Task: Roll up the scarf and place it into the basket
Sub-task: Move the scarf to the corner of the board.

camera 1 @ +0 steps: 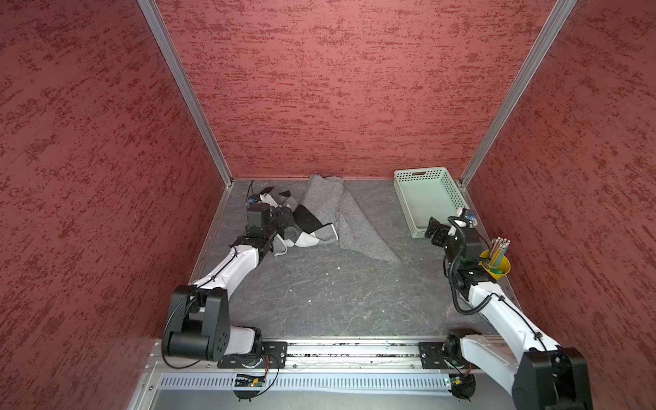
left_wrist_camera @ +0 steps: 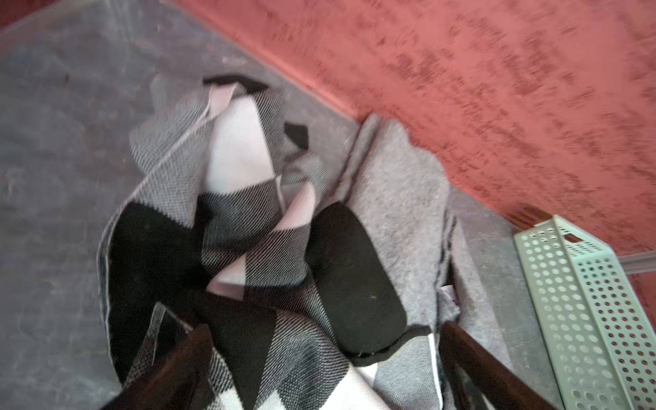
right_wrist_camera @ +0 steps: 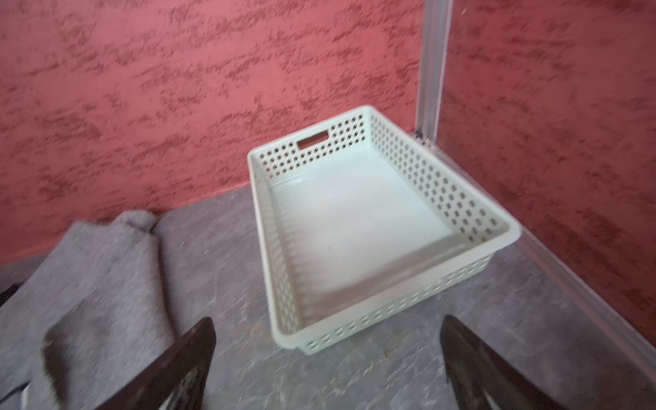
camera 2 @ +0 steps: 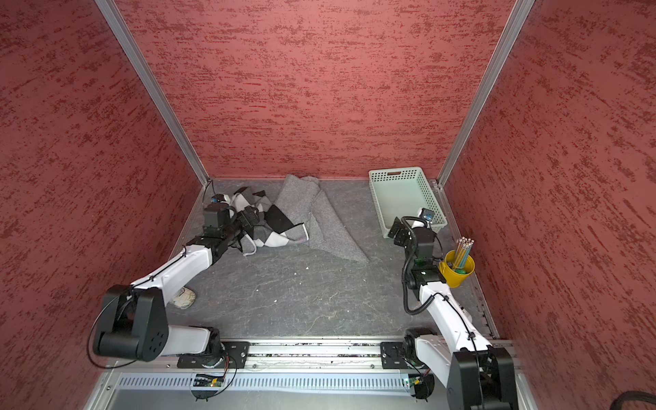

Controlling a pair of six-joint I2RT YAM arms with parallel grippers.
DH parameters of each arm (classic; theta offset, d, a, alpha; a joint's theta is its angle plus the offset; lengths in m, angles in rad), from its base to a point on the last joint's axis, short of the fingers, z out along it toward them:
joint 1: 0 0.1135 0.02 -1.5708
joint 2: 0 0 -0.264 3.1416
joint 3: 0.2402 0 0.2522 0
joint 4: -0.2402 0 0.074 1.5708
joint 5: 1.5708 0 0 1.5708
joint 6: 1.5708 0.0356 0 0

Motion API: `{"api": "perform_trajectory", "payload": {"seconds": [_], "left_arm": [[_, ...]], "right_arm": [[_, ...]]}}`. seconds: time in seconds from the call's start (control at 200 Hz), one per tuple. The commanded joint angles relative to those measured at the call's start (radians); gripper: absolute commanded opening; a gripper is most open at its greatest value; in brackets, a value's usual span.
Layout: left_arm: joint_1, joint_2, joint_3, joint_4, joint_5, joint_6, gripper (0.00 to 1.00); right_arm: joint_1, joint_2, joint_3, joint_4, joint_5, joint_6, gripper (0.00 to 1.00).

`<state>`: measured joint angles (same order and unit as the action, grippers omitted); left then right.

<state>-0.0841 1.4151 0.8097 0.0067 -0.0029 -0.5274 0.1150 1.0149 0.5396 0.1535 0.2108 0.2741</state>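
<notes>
Plainly, nothing is rolled yet: left of centre in both top views, the crumpled black, white and grey checked woven scarf [camera 1: 307, 230] is heaped on the dark grey counter [camera 1: 319, 294], the left gripper [left_wrist_camera: 324, 328] poised over it, jaws apart. Right of centre, the pale mint-green perforated plastic basket [camera 1: 431, 204] is seen empty; the right gripper [right_wrist_camera: 328, 321] is held beside it, jaws spread, gripping nothing.

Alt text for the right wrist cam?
An empty mint-green perforated basket sits on a grey tabletop in a corner of red walls. The right gripper, jaws open and holding nothing, is in the foreground just short of it. Grey fabric lies rumpled beside the basket, not touching it.
</notes>
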Motion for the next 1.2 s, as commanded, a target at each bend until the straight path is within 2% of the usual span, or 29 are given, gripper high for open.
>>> {"api": "perform_trajectory", "payload": {"seconds": [0.0, 0.09, 0.246, 0.416, 0.576, 0.691, 0.732, 0.832, 0.917, 0.937, 1.197], "left_arm": [[0.053, 0.071, 0.018, -0.112, -0.013, -0.149, 0.99], [0.092, 0.125, 0.036, -0.141, 0.010, -0.183, 0.99], [0.094, 0.207, 0.089, -0.198, 0.022, -0.185, 1.00], [0.071, 0.285, 0.100, -0.180, 0.053, -0.214, 0.99], [0.034, 0.367, 0.121, -0.132, 0.081, -0.240, 1.00], [0.038, 0.414, 0.131, -0.082, 0.106, -0.265, 0.76], [0.047, 0.427, 0.137, -0.070, 0.112, -0.270, 0.58], [0.086, 0.442, 0.150, -0.056, 0.120, -0.274, 0.22], [0.145, 0.438, 0.174, -0.073, 0.123, -0.255, 0.02], [0.161, 0.434, 0.180, -0.078, 0.123, -0.247, 0.00], [0.329, 0.438, 0.299, -0.132, 0.148, -0.139, 0.02]], "right_arm": [[0.086, 0.025, 0.061, -0.168, 0.040, 0.046, 0.99], [0.175, 0.078, 0.112, -0.211, 0.073, 0.055, 0.99], [0.299, 0.226, 0.222, -0.249, 0.060, 0.085, 0.99], [0.407, 0.421, 0.369, -0.246, -0.002, 0.118, 0.99], [0.446, 0.605, 0.495, -0.220, -0.099, 0.148, 0.99], [0.453, 0.724, 0.594, -0.225, -0.159, 0.167, 0.97], [0.453, 0.757, 0.624, -0.227, -0.176, 0.175, 0.96], [0.456, 0.827, 0.685, -0.224, -0.218, 0.188, 0.94], [0.460, 0.873, 0.729, -0.228, -0.251, 0.199, 0.92], [0.462, 0.884, 0.739, -0.230, -0.256, 0.202, 0.92], [0.494, 0.998, 0.842, -0.281, -0.280, 0.217, 0.84]]}}
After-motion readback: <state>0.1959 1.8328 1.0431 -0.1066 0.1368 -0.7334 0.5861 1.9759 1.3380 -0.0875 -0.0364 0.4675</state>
